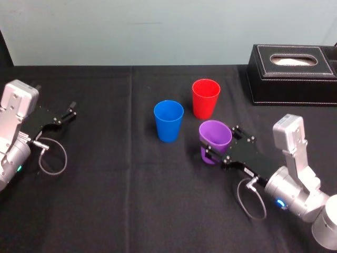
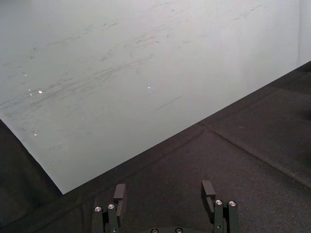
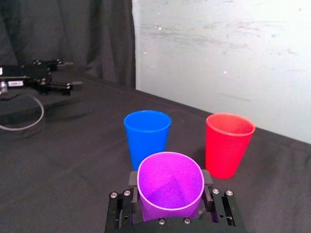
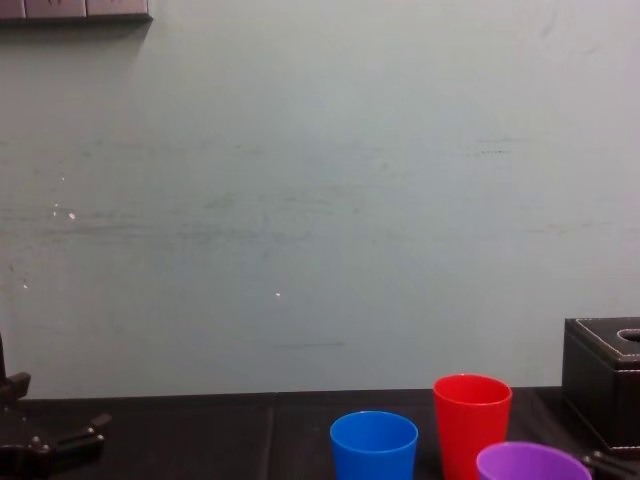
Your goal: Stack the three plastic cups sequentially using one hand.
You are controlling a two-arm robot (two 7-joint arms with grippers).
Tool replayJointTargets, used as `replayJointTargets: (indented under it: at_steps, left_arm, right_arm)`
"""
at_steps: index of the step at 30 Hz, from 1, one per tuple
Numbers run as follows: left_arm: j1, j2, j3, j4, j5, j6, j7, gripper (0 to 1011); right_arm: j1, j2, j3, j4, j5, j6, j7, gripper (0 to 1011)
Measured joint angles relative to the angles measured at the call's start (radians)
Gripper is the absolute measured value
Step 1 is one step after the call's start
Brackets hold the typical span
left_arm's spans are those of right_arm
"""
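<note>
The purple cup sits slightly tilted, mouth up, with the right end effector clamped on its sides. The blue cup stands upright on the table near it, to its left. The red cup stands upright farther back, apart from both.

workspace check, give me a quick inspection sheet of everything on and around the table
surface: black cloth, creased
job's things: blue cup and red cup upright, apart; purple cup unstacked, nearest the robot
clutter: black tissue box at far right
grippers: right pincer closed on purple cup; left pincer open, parked at left
cables: left cable loop and right cable loop, grey, by the wrists
surroundings: pale wall behind
</note>
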Motion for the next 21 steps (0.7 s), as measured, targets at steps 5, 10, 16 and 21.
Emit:
replayJointTargets:
  at_steps: [5, 10, 16, 21]
  left_arm:
    - [0.0, 0.0, 0.0, 0.0, 0.0, 0.0, 0.0, 1005]
    - [0.0, 0.0, 0.0, 0.0, 0.0, 0.0, 0.0, 1005]
    - [0.0, 0.0, 0.0, 0.0, 0.0, 0.0, 0.0, 1005]
    - [0.0, 0.0, 0.0, 0.0, 0.0, 0.0, 0.0, 1005]
  right_arm:
    - [0.011, -0.004, 0.022, -0.026, 0.006, 0.023, 0.008, 726]
    - [0.028, -0.009, 0.047, -0.065, 0.023, 0.059, 0.023, 724]
    - [0.072, -0.021, 0.07, -0.097, 0.037, 0.131, 0.035, 724]
    - [0.131, -0.04, 0.077, -0.097, 0.039, 0.188, 0.035, 723]
